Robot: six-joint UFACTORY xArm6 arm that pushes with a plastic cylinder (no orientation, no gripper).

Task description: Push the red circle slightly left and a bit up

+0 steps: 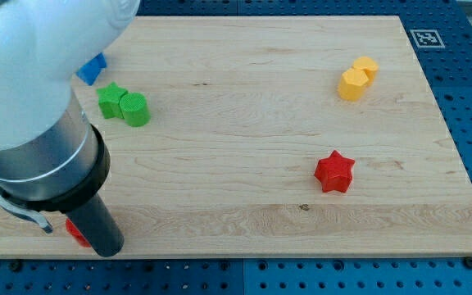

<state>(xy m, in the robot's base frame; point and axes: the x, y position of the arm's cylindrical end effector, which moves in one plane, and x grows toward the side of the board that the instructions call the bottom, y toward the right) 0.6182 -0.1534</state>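
Observation:
Only a small red part of a block (75, 233) shows near the board's bottom-left corner. The rest is hidden behind my dark rod, so I cannot make out its shape; it may be the red circle. My tip (107, 251) is at the board's bottom edge, right against this red block on its right side. The bulky arm covers the view's left side above it.
A red star (334, 172) lies right of centre. Two yellow blocks (365, 67) (352, 84) touch at the top right. A green star (111, 100) and a green cylinder (135, 109) sit together at the upper left, with a blue block (92, 69) above them, partly behind the arm.

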